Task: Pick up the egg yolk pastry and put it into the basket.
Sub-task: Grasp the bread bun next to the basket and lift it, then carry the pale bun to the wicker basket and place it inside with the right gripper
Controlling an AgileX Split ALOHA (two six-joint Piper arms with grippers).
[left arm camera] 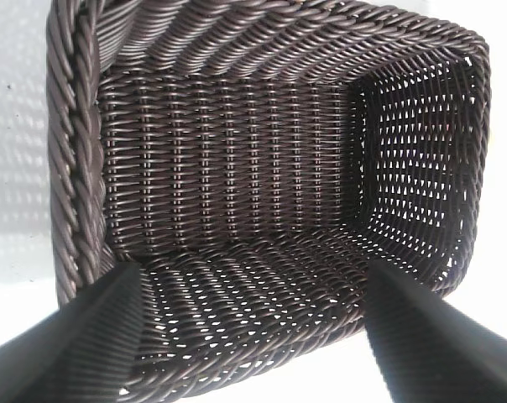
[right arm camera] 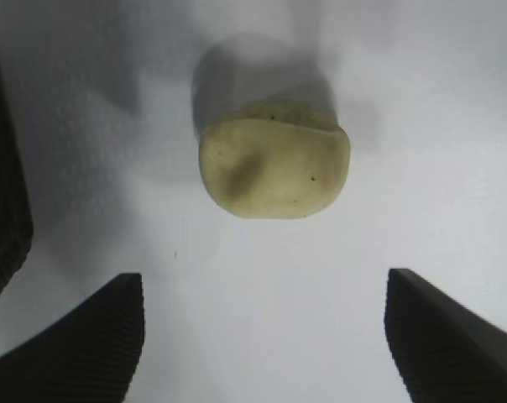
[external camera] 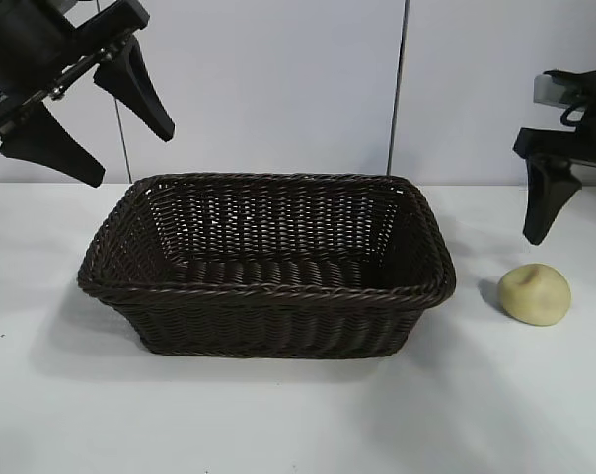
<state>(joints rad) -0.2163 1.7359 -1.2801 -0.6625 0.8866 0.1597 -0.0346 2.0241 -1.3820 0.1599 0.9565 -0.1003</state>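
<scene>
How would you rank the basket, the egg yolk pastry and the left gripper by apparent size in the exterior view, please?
1. basket, clearly the largest.
2. left gripper, partly cut off and perhaps nearer the camera, so unsure.
3. egg yolk pastry, smallest.

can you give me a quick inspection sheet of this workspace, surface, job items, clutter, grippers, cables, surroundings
surface: plain white table, a few tiny dark specks
job's things: small pale yellow rounded egg yolk pastry lies on the table to the right of the basket, apart from it; large rectangular dark brown woven wicker basket sits mid-table, nothing inside
clutter: nothing seen
grippers: left gripper open, hangs above the basket's left end, holding nothing; right gripper open, pointing down above the pastry, not touching it
cables: nothing seen on the table
surroundings: pale wall panels with a dark vertical seam behind the table
</scene>
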